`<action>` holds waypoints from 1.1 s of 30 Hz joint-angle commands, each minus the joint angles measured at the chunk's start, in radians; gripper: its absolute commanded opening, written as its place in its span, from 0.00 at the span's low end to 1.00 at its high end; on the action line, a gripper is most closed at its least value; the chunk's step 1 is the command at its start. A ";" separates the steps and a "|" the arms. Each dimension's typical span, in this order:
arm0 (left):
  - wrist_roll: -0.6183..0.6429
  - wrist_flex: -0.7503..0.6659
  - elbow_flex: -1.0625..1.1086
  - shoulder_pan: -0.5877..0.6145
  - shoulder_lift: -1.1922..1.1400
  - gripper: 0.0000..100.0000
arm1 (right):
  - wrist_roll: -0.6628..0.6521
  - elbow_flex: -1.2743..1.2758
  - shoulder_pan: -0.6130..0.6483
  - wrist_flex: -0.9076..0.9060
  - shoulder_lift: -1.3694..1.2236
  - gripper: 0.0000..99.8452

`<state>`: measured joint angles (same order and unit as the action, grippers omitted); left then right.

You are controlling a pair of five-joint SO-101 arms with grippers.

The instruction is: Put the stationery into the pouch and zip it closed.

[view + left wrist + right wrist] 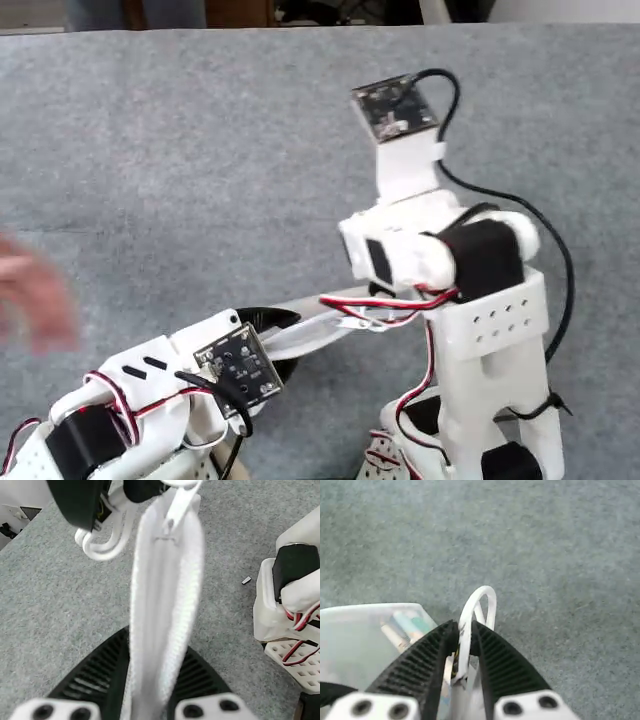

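Pouch: white, partly see-through, stretched between the two grippers over the grey table. Stationery: pens, lying inside the pouch, seen through its wall. Left gripper: low over the table, black ribbed jaws clamped on one end of the pouch, along its zip edge. Right gripper: at the opposite end, jaws pinched on the white loop pull of the zip. Right arm: folded forward from its base, wrist bent down over the pouch. Left arm: stretched low across the table toward the right arm.
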<state>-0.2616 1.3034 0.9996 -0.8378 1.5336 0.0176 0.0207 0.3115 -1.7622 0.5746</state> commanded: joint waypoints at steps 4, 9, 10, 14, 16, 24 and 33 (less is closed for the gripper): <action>-0.002 0.021 0.018 0.045 -0.005 0.03 | -0.006 -0.039 -0.097 -0.006 0.005 0.01; -0.002 0.020 -0.044 0.127 -0.012 0.03 | -0.008 -0.054 -0.186 -0.006 0.005 0.01; -0.002 0.021 -0.048 0.136 -0.012 0.03 | -0.008 -0.068 -0.206 -0.005 0.005 0.01; 0.000 0.025 -0.051 0.143 -0.012 0.03 | -0.009 -0.128 -0.276 -0.005 0.005 0.01; 0.000 0.028 -0.068 0.145 -0.012 0.03 | -0.009 -0.131 -0.307 -0.005 0.004 0.01; 0.000 0.049 -0.097 0.147 -0.012 0.03 | -0.040 -0.136 -0.351 -0.005 0.005 0.01; -0.003 0.051 -0.090 0.148 -0.014 0.03 | -0.397 -0.136 -0.353 -0.005 0.073 0.22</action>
<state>-0.2585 1.3372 0.9260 -0.7027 1.5305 -0.2140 -0.0836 -0.0292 -1.7653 0.5976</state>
